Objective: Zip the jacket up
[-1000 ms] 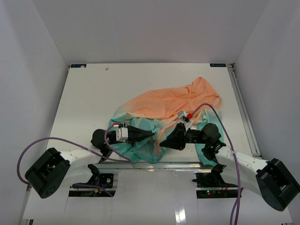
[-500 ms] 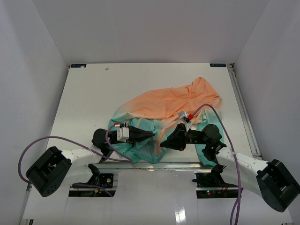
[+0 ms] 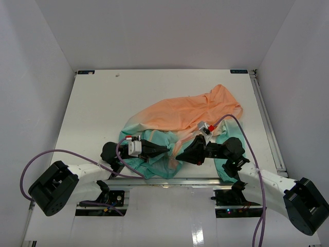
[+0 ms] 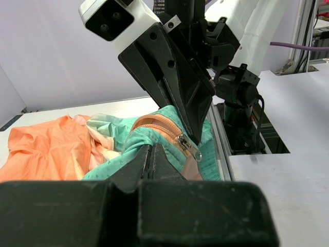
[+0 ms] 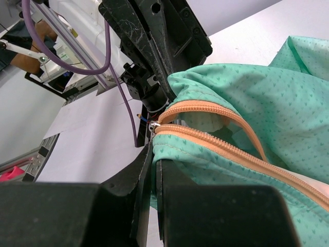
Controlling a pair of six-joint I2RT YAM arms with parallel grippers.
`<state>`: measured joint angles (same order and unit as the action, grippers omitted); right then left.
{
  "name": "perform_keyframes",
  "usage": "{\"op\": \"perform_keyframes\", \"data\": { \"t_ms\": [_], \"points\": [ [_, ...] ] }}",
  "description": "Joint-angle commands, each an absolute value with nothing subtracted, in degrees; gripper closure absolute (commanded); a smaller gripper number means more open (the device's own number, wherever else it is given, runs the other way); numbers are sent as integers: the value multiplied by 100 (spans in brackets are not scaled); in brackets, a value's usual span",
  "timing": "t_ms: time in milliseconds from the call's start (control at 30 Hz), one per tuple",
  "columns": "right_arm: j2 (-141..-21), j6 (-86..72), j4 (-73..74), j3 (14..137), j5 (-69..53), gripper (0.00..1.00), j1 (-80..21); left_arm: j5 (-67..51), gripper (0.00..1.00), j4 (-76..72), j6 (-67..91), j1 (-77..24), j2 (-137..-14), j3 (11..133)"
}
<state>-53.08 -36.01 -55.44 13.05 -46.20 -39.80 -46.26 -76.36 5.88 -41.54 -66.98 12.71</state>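
From above, the jacket [image 3: 190, 113] lies crumpled across the middle and right of the white table [image 3: 103, 103], with its orange part far and its teal part bunched at the near edge. The left gripper [image 3: 165, 150] reaches in from the left and the right gripper [image 3: 178, 156] from the right. Their tips are just beside each other in the teal folds. A purple cable [image 3: 67, 152] loops off near left.

The left wrist view shows its own fingers clenched together, pinching teal cloth just beside the orange zipper [image 4: 164, 123]. The other gripper looms right above, its tip down at the metal pull [image 4: 191, 150], blocking much of the far scene.

The right wrist view shows its own fingers also pressed tight, nipping the teal hem where the two zipper halves meet. The left gripper stands just beyond, touching the cloth.
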Motion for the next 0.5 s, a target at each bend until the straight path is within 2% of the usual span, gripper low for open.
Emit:
{"op": "perform_keyframes", "data": {
  "t_ms": [0,467],
  "points": [
    [-5274,-3604,-5684,1285,-4498,92,-3938,-4823,100,-8679,613,-4184,-6675,1213],
    [-5335,-3618,-5391,1371,-4459,92,-3858,-5036,100,-8336,490,-4186,-6519,1254]
  ]
}}
